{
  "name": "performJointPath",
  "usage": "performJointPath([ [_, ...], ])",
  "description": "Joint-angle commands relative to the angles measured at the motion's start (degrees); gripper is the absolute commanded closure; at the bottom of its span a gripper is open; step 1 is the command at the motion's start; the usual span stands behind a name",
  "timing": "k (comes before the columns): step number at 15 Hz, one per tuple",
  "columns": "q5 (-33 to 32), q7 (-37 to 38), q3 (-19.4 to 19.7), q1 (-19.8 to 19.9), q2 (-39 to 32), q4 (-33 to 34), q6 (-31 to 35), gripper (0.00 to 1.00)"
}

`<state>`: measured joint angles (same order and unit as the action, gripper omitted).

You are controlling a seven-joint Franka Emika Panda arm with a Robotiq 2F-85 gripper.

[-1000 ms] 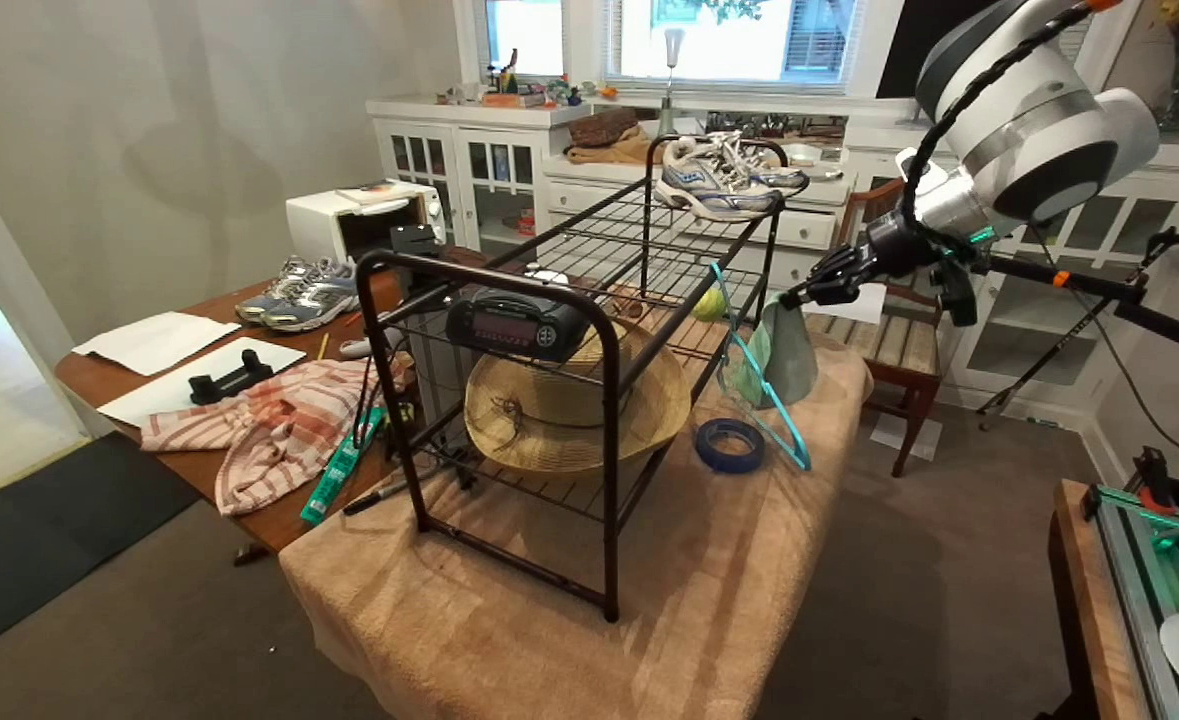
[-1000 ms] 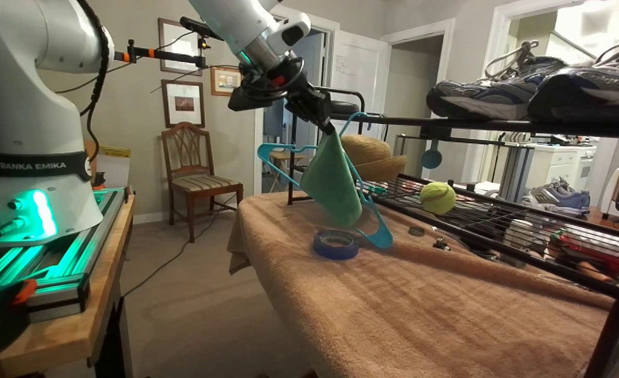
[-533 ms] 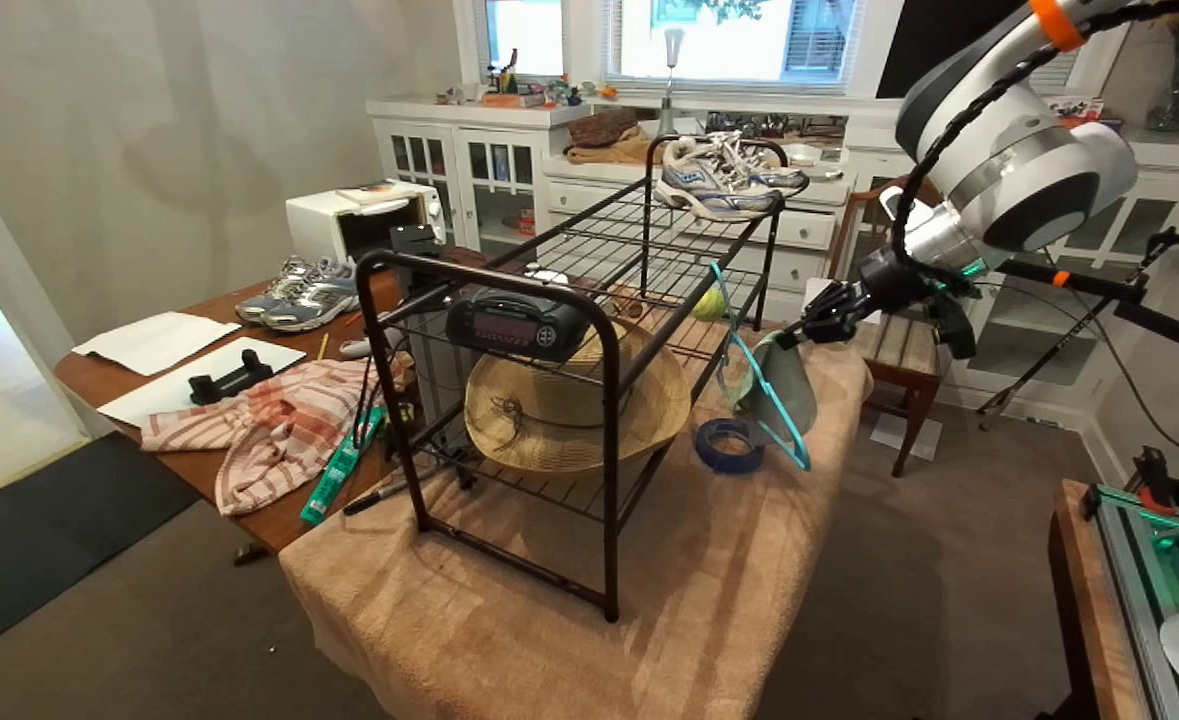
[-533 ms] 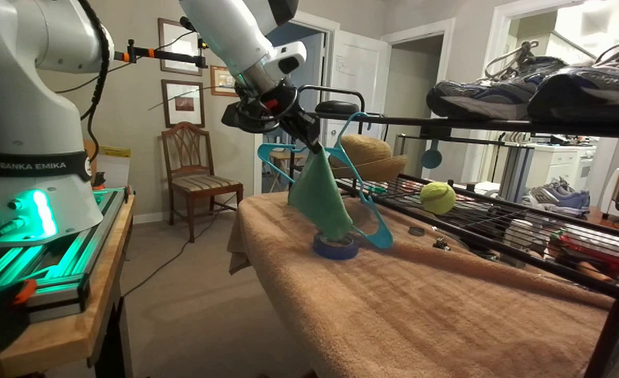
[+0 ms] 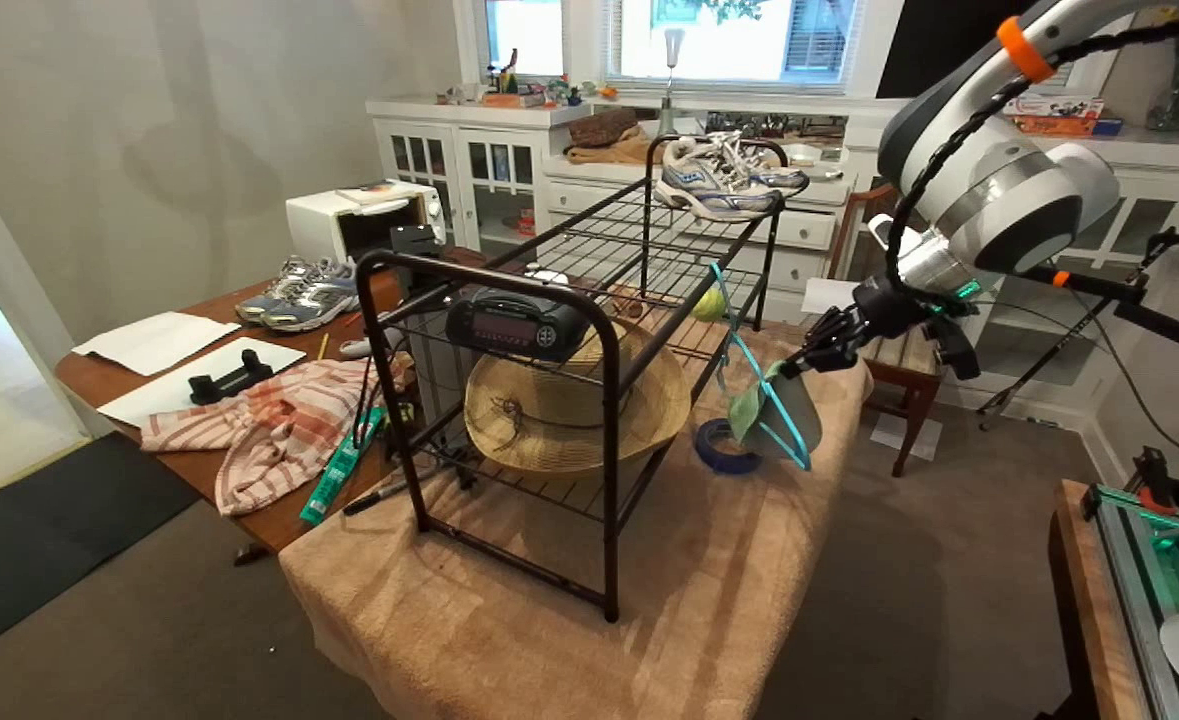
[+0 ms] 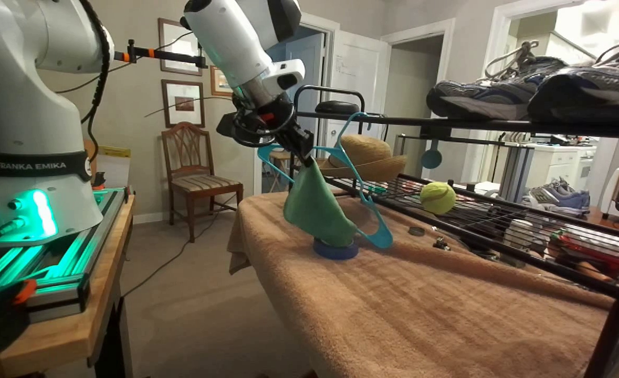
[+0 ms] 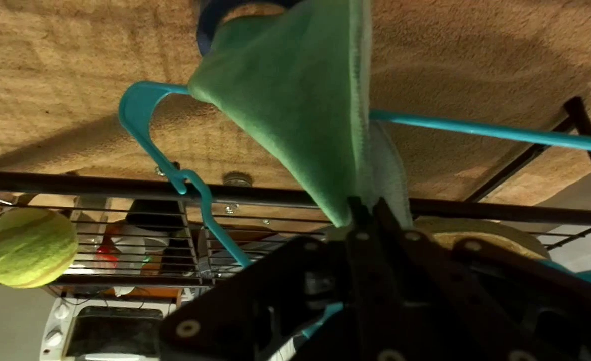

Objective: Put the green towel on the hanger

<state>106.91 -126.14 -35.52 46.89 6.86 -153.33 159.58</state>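
- Gripper: my gripper [image 6: 308, 161] is clamped on the top corner of the green towel [image 6: 317, 207]; it sits lower in both exterior views than in the earlier frames; in an exterior view my wrist now hides less of the end of the rack [image 6: 616, 325].
- Towel: suspended from my gripper, lower than before; its bottom end, earlier above the blue tape roll [image 6: 335, 251], now covers the top of that roll in an exterior view; I cannot tell whether the two touch.
- Towel relative to hanger: in the wrist view the cloth crosses the lower bar of the hanger [image 7: 475, 128], which emerges on either side.
- Hanger: position unchanged; hook on the upper rail of the rack; body tilted above the bench [image 6: 446, 310].
- Surroundings: tape roll flat on the bench; tennis ball [image 6: 438, 198] and straw hat [image 5: 549, 440] within the rack; all unchanged.
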Motion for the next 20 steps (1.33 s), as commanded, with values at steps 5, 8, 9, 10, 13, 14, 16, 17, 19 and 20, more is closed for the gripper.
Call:
performJointPath([
  [5,-8.43,-3.26,-2.30,-0.44,-5.20,0.53,4.09,0.99],
  [8,-9.87,-5.40,-2.92,-0.59,-5.61,0.44,3.54,0.99],
  [9,-10.01,-6.14,-3.09,-0.69,-5.54,0.37,3.14,0.99],
  [10,-9.59,-7.29,-3.26,-0.78,-5.39,0.46,2.72,0.99],
  [13,-8.71,-10.91,-3.58,-0.88,-5.74,0.91,2.29,0.99],
  [14,-8.73,-12.16,-3.67,-0.92,-5.84,0.99,2.12,0.99],
  [16,-8.33,-15.64,-3.75,-1.03,-5.81,0.95,1.94,0.99],
  [17,-8.28,-17.35,-3.77,-1.04,-5.87,0.89,1.88,0.99],
  [19,-7.88,-21.63,-3.87,-1.10,-6.08,0.84,2.46,0.99],
  [20,-7.69,-24.19,-3.93,-1.13,-6.21,0.79,3.02,0.99],
])
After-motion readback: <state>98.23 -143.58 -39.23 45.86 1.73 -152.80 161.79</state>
